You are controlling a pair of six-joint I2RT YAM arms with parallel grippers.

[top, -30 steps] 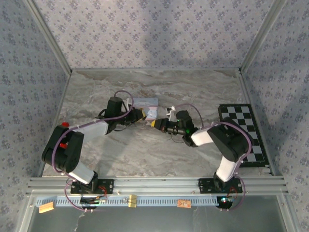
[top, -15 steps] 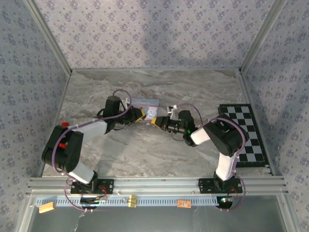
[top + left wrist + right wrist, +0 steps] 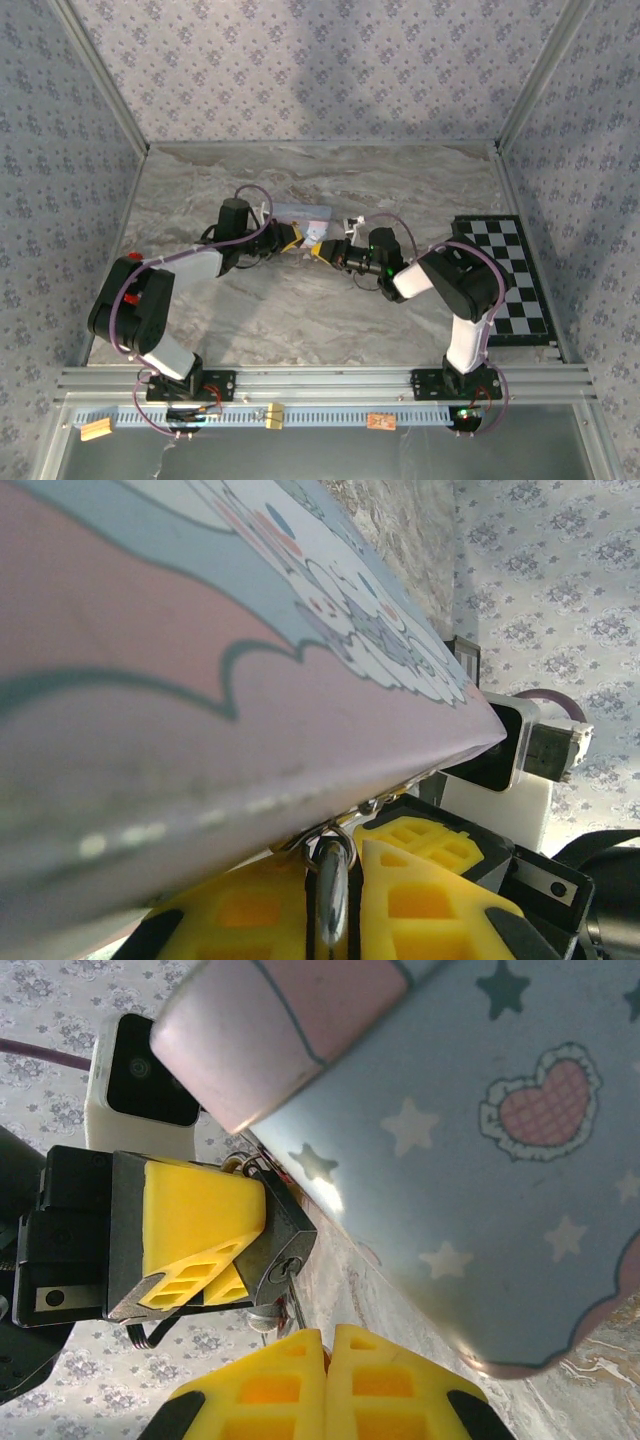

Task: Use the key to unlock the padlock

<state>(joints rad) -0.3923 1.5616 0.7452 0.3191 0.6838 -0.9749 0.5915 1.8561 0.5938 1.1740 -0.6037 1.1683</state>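
Between the yellow fingers of my left gripper (image 3: pixel 340 865) stands the padlock (image 3: pixel 333 900), its silvery shackle hooked to the hasp of the pastel tin (image 3: pixel 200 680). In the right wrist view the padlock (image 3: pixel 285 1245) sits in the left gripper (image 3: pixel 215 1250), which is shut on it, keyhole facing me. My right gripper (image 3: pixel 328 1338) is shut on the key (image 3: pixel 298 1305). The thin blade reaches up to the keyhole; how far in it sits I cannot tell. From above, left gripper (image 3: pixel 293 238) and right gripper (image 3: pixel 319 250) meet tip to tip just in front of the tin (image 3: pixel 305 212).
A black-and-white chequered mat (image 3: pixel 505 280) lies at the table's right edge. Patterned walls close in the marble table (image 3: pixel 300 310) on three sides. A small round silvery piece (image 3: pixel 262 1315) hangs below the padlock.
My right gripper has crept slightly left and away from me, closing the small gap to the left gripper. The left gripper has stayed by the tin.
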